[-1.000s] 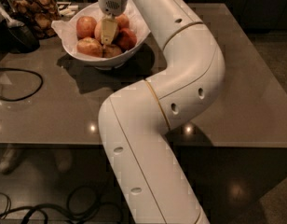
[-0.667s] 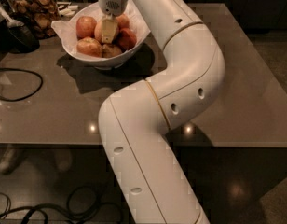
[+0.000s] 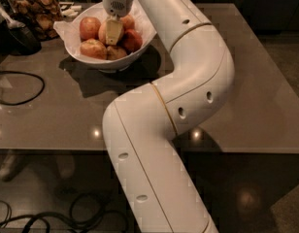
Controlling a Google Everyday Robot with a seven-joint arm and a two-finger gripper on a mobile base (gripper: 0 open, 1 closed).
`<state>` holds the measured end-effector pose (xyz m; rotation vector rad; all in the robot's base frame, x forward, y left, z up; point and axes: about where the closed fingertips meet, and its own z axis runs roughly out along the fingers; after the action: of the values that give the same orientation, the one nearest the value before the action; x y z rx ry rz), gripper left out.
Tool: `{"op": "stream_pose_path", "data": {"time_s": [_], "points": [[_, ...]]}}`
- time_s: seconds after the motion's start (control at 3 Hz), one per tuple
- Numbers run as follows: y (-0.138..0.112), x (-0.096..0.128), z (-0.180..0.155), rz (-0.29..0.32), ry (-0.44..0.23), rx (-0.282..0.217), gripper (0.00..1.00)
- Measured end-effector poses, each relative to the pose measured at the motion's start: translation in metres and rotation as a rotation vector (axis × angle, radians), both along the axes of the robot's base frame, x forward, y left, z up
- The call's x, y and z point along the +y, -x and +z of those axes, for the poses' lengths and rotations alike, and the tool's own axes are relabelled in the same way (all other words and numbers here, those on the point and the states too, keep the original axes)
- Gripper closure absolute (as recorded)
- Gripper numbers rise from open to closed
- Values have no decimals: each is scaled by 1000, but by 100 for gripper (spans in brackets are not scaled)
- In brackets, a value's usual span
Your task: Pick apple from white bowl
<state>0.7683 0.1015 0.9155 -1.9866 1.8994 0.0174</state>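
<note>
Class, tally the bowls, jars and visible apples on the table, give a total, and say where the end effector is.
Wide glossy white bowl: 1
Glass jar of brown snacks: 1
Reddish-orange apples visible in the bowl: 6
Total: 8
End effector: low over the bowl, among the apples.

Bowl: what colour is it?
The bowl is white, camera view; the gripper reaches into it.

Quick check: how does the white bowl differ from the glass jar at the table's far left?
The white bowl is opaque, wide and open; the glass jar is see-through and cut off by the frame's top. The bowl holds apples on a paper liner; the jar holds brown snacks. The end effector is down inside the bowl, away from the jar. Both stand on the table.
</note>
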Motion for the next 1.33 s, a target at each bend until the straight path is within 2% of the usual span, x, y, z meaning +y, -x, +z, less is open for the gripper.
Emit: {"op": "stream_pose_path", "data": {"time_s": [0.33, 0.67, 1.0, 1.33], "points": [[-3, 6, 11, -9, -2, -36, 100], [2, 17, 48, -20, 0, -105, 100], [7, 24, 70, -24, -8, -144, 100], [15, 30, 85, -9, -32, -155, 100]]}}
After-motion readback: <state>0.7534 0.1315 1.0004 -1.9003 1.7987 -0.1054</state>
